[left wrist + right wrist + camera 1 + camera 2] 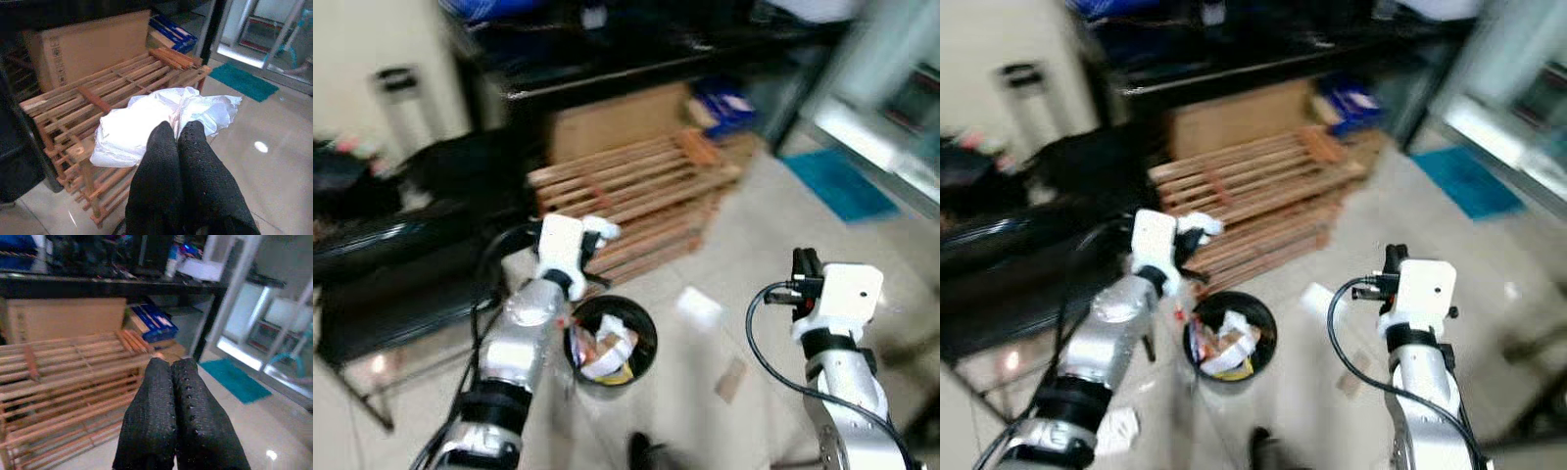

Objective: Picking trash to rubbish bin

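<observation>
Landmark: round black rubbish bin (pixel 607 343) on the pale tiled floor (pixel 783 245).
Bin mouth: open on top, already holding crumpled trash (pixel 607 354).
Above the bin's rim: left hand (pixel 177 128) clamped on a white crumpled wrapper (pixel 146 122), close to the near edge of the wooden slatted pallet (pixel 636 196).
Behind the bin: pallet, cardboard box (pixel 617 117), dark shelf.
Beside the bin: floor with scraps (pixel 700 305); right hand (pixel 171 364), fingers together, well apart from the bin.

Wooden slatted rack (pixel 636 211) (cardboard box (pixel 617 117) behind)
</observation>
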Robot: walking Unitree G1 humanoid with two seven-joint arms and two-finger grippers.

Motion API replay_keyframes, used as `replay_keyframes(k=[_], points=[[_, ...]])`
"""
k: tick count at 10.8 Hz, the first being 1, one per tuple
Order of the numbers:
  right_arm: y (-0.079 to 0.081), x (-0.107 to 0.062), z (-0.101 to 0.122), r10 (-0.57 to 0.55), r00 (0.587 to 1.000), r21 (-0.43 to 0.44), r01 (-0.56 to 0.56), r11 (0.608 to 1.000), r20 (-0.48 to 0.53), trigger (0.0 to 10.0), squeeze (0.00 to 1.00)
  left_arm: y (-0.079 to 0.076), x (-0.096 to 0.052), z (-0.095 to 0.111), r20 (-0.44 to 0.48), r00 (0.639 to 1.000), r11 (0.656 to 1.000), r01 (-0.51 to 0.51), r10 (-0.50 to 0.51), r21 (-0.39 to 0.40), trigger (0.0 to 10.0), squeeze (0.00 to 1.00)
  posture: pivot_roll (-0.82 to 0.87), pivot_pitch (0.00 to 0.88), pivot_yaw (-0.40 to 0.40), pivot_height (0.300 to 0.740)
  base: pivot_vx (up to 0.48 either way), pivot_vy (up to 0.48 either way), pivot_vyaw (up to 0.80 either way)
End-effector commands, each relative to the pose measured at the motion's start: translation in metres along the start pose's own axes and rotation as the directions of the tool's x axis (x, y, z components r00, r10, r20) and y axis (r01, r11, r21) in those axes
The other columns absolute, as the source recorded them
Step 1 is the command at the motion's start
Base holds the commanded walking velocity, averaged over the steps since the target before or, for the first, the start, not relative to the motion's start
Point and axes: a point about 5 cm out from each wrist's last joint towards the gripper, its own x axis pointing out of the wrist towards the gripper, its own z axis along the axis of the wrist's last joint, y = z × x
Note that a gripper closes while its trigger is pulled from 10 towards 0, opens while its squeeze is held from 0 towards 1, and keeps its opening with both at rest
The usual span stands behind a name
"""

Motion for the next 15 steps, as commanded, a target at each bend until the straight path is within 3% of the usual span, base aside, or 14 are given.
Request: replay_keyframes(k=[1, 3, 7, 13, 15], points=[[-0.0063, -0.0008, 0.0002, -0.018, 1.0, -0.011, 0.018, 1.0, -0.009, 10.0, 0.0, -0.008, 0.0018, -0.0031, -0.014, 1.0, 1.0, 0.024, -0.025, -0.01, 0.0, 0.0, 0.17, 0.119, -0.058, 0.74, 0.0, 0.0, -0.8], [-0.006, -0.0012, 0.0017, -0.017, 1.0, -0.004, 0.017, 1.0, 0.002, 10.0, 0.0, -0.008, 0.0021, -0.0036, -0.014, 1.0, 1.0, 0.023, -0.024, -0.01, 0.0, 0.0, 0.17, 0.119, -0.058, 0.74, 0.0, 0.0, -0.8], [-0.0043, -0.0013, 0.0039, -0.003, 1.0, -0.02, 0.004, 1.0, 0.012, 10.0, 0.0, -0.0072, 0.004, -0.0031, -0.009, 1.0, 1.0, 0.022, -0.022, -0.003, 0.0, 0.0, 0.16, 0.119, -0.062, 0.74, 0.267, 0.0, 0.0], [-0.0033, -0.0022, 0.0042, 0.002, 1.0, -0.027, -0.001, 1.0, 0.015, 10.0, 0.0, -0.0063, 0.005, -0.0058, -0.021, 1.0, 1.0, 0.02, -0.02, 0.008, 0.0, 0.0, 0.15, 0.115, -0.06, 0.74, 0.454, 0.0, 0.0], [-0.0033, -0.0027, 0.0036, 0.001, 1.0, -0.026, -0.001, 1.0, 0.012, 10.0, 0.0, -0.0069, 0.0046, -0.0049, -0.005, 1.0, 1.0, 0.017, -0.017, 0.003, 0.0, 0.0, 0.15, 0.115, -0.06, 0.74, 0.0, 0.0, 0.0]])
